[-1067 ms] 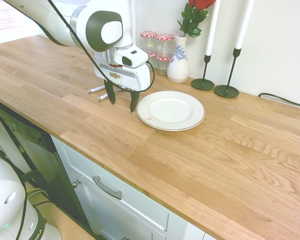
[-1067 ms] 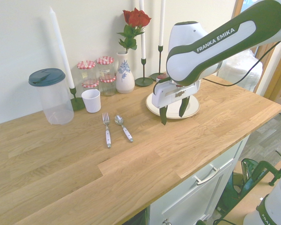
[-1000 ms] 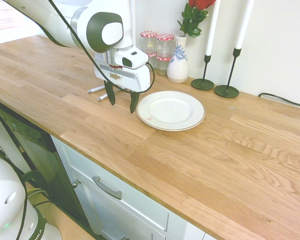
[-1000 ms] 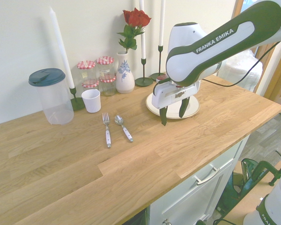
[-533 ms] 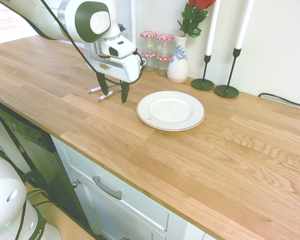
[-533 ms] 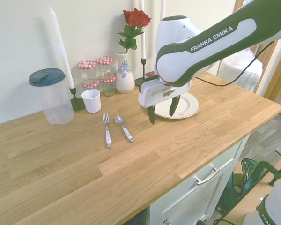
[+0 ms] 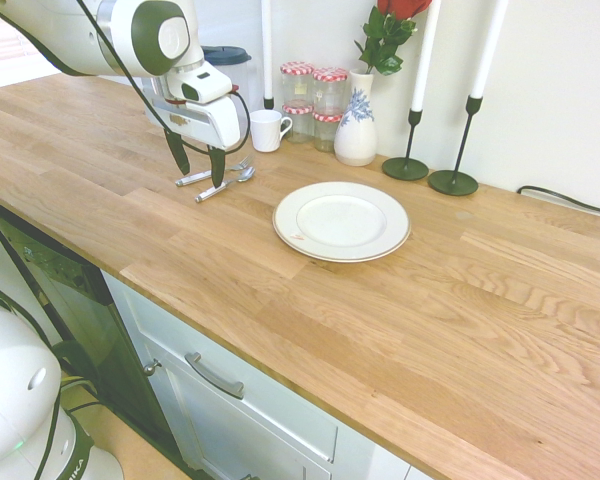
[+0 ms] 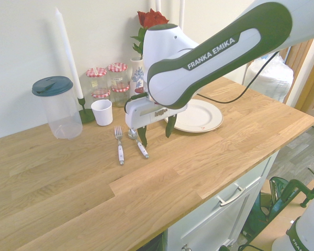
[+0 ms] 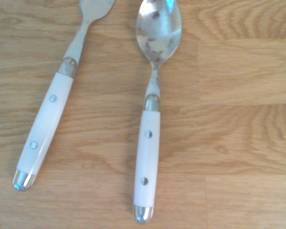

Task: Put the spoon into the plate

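Observation:
The spoon (image 8: 138, 144) lies on the wooden counter with its silvery bowl toward the wall and its pale handle toward the counter's front edge. It fills the wrist view as the spoon (image 9: 151, 119), and shows as the spoon (image 7: 227, 183) in the first exterior view. My gripper (image 8: 156, 140) hangs open just above its handle with nothing between the fingers; the gripper (image 7: 200, 177) stands over both utensils. The white plate (image 7: 292, 229) sits a short way along the counter, bare. The arm hides part of the plate (image 8: 212, 120).
A fork (image 8: 119, 146) lies parallel to the spoon, close beside it; the fork (image 9: 50, 112) has the same pale handle. Along the wall stand a white cup (image 7: 267, 130), checked-lid jars (image 7: 315, 95), a rose vase (image 7: 357, 132), candlesticks (image 7: 454, 180) and a lidded plastic jug (image 8: 57, 107).
The arm has swung away from the plate's edge along the counter and now hangs over the spoon and fork. Its fingers stayed open throughout.

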### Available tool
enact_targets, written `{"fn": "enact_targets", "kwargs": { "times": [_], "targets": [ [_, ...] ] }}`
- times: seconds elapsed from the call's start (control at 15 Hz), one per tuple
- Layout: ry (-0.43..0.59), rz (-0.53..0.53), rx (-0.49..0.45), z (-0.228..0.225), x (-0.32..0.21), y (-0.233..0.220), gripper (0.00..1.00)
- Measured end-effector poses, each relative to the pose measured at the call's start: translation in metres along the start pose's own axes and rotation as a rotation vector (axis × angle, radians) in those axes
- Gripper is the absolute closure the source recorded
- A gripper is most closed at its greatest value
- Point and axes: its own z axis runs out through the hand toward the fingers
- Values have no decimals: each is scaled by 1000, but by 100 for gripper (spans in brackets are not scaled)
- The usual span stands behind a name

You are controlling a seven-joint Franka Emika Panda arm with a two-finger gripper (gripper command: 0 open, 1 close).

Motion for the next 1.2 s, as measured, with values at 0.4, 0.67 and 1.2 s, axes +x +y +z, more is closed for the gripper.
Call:
{"fn": "enact_targets", "kwargs": {
  "times": [0.4, 0.67, 1.2],
  "targets": [
    [-31, 3, -21, 26, -2, -23, 100],
    [-32, 8, -35, 35, -2, -30, 100],
    [-44, 26, -45, 48, 0, -31, 100]
  ]
}}
